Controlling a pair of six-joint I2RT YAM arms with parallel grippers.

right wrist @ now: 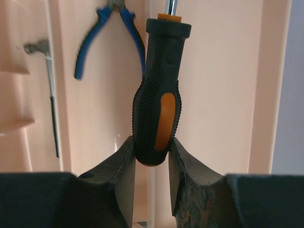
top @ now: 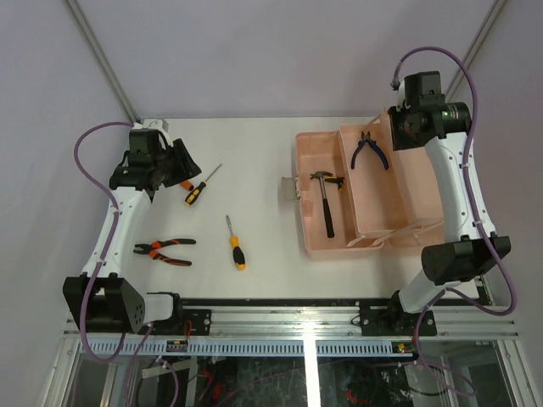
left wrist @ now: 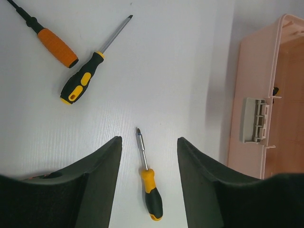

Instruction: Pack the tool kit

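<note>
My right gripper (right wrist: 151, 153) squeezes a black-orange screwdriver (right wrist: 159, 85) over the toolbox (top: 303, 229); left gripper (left wrist: 149, 140) open. Hammer (top: 327, 208), blue pliers (top: 371, 153) packed; orange pliers (top: 163, 250), two yellow-black screwdrivers (top: 237, 248) wait.

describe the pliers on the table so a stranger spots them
From the pink toolbox on the right, cross the table to the left arm. The pliers lie beside it: twin orange handles, unlike the screwdrivers nearby or the blue pair in the box.

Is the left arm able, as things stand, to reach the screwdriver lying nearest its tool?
Probably yes: the left tool is open, the screwdriver lies uncovered just before it, nothing stands between.
</note>
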